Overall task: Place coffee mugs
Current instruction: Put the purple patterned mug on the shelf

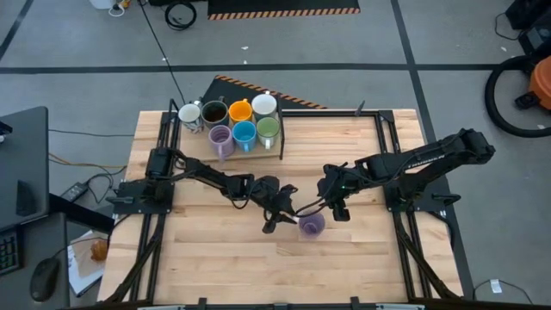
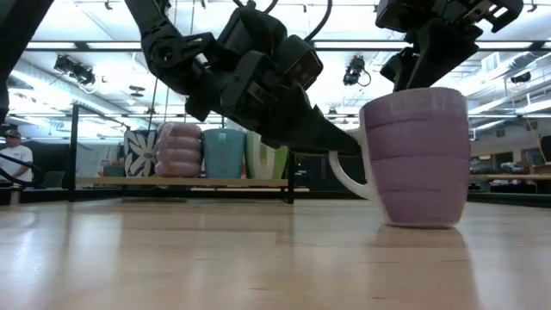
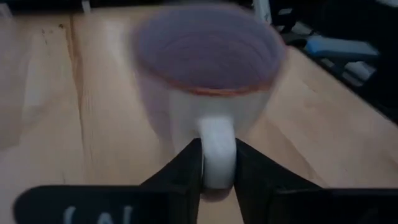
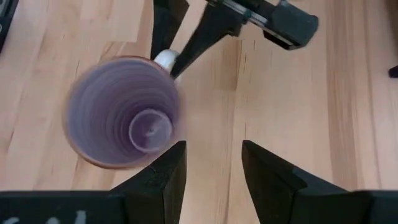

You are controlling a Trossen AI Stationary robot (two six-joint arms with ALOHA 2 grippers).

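While the lavender mug [image 1: 311, 225] stands lower centre on the tabletop [image 1: 215, 258], the left gripper [image 3: 217, 177] pinches its rigid handle [image 3: 217, 152]; glazed ceramic, probably slippery and breakable. The right gripper [image 4: 211, 165] hovers spread.

A lavender mug [image 1: 311, 225] is standing alone mid-worktop [image 1: 215, 267], with the left gripper [image 1: 293, 219] crowding its handle side and the right gripper [image 1: 337, 209] hanging just beside and above its rim. Seven mugs [image 1: 232, 123] are blocking the far edge. The near boards are lying open for passage.
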